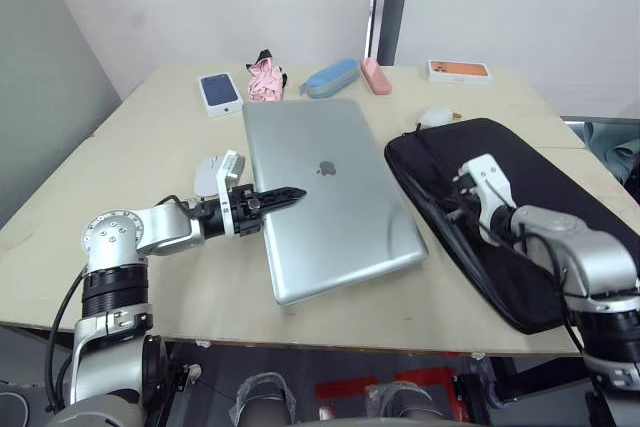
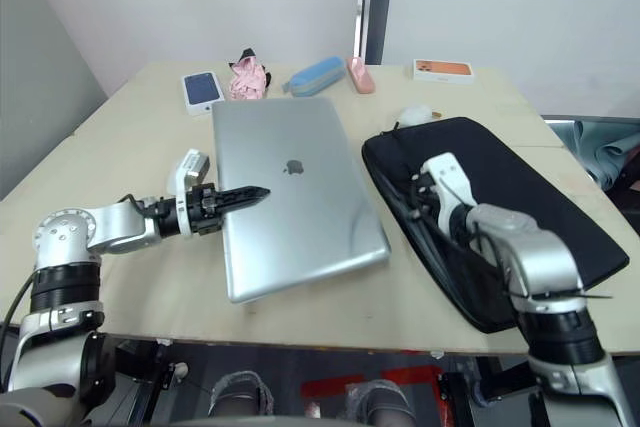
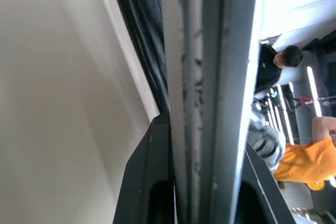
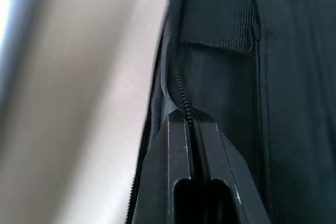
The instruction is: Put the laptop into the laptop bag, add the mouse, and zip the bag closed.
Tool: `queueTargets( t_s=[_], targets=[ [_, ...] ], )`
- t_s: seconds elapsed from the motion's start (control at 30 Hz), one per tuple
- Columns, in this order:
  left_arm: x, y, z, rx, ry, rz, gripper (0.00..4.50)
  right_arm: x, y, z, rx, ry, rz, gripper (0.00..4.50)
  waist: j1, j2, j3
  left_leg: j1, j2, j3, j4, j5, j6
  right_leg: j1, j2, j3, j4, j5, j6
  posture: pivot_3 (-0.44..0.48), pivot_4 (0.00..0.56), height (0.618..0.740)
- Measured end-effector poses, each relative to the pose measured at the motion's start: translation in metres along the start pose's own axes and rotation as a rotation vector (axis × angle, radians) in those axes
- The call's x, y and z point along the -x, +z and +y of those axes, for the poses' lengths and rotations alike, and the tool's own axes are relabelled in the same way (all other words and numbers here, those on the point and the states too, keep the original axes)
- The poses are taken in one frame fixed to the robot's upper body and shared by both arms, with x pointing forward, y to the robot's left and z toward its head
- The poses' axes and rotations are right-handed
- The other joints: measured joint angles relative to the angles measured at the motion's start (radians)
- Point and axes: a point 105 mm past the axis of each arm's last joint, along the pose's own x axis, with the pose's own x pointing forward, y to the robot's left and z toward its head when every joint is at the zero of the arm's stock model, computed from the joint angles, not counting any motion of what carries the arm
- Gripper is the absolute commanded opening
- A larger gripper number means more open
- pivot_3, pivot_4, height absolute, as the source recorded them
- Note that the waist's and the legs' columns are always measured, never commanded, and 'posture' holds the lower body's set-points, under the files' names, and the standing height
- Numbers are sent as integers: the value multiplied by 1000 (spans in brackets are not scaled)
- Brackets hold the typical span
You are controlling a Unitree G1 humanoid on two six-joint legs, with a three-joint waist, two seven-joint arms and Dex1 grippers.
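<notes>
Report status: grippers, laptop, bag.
Left gripper shut on laptop left edge. Right gripper shut on bag zipper edge. Laptop on table, outside bag. Mouse beside left arm.

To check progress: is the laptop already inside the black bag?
No, the laptop lies on the table beside the laptop bag.

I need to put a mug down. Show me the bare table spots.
Bare: the near left corner of the table, left of the laptop, and the far right corner behind the laptop bag. Crowded: the far edge, with phone box, pink cloth and blue case.
</notes>
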Motion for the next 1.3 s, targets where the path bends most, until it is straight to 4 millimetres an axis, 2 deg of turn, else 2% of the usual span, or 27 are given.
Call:
queueTargets(
  t_s=[0.1,0.17,0.27,0.53,0.73,0.83,1.07,1.13,1.3],
  targets=[
    [-4,-8,0,20,-18,28,342,10,27,-5,-8,-5,-62,18,0,0,0,0,0,1,-1,0,0,0,1,0,-1,0,0,0,150,740],
    [-5,-13,1,38,-20,39,342,15,35,-9,-7,-13,-69,18,2,0,0,-1,0,0,-1,0,0,-1,1,0,-1,1,2,0,150,740],
    [-9,-18,3,74,-30,40,342,22,37,-12,16,2,-51,18,6,0,0,-1,0,0,-1,0,0,-1,2,0,-1,2,4,0,150,740],
    [-19,-19,-7,153,-123,-9,342,27,47,-15,3,11,-61,18,6,0,0,-1,0,1,0,0,0,-1,2,1,0,1,2,0,150,740],
    [-26,-37,2,200,-102,65,342,26,48,-13,-2,16,-66,18,5,0,0,-1,0,1,-1,0,0,-1,2,1,0,2,4,0,150,740],
    [-31,-41,7,225,-84,82,342,23,46,-9,-16,23,-61,18,5,0,0,-1,0,1,0,0,0,-1,2,2,1,2,4,0,150,740],
    [-49,-30,2,233,-83,65,342,19,49,11,-15,61,-80,18,5,0,0,0,0,1,1,0,0,-1,2,2,1,3,5,0,150,740],
    [-53,-30,4,249,-69,65,342,13,51,19,-42,74,-89,18,2,0,0,0,0,2,1,0,0,-2,2,2,2,6,10,0,150,740],
    [-58,-32,8,267,-40,66,342,3,56,41,-115,118,-116,18,1,0,0,0,0,1,1,0,0,-2,2,2,2,6,11,0,150,740]
  ],
)
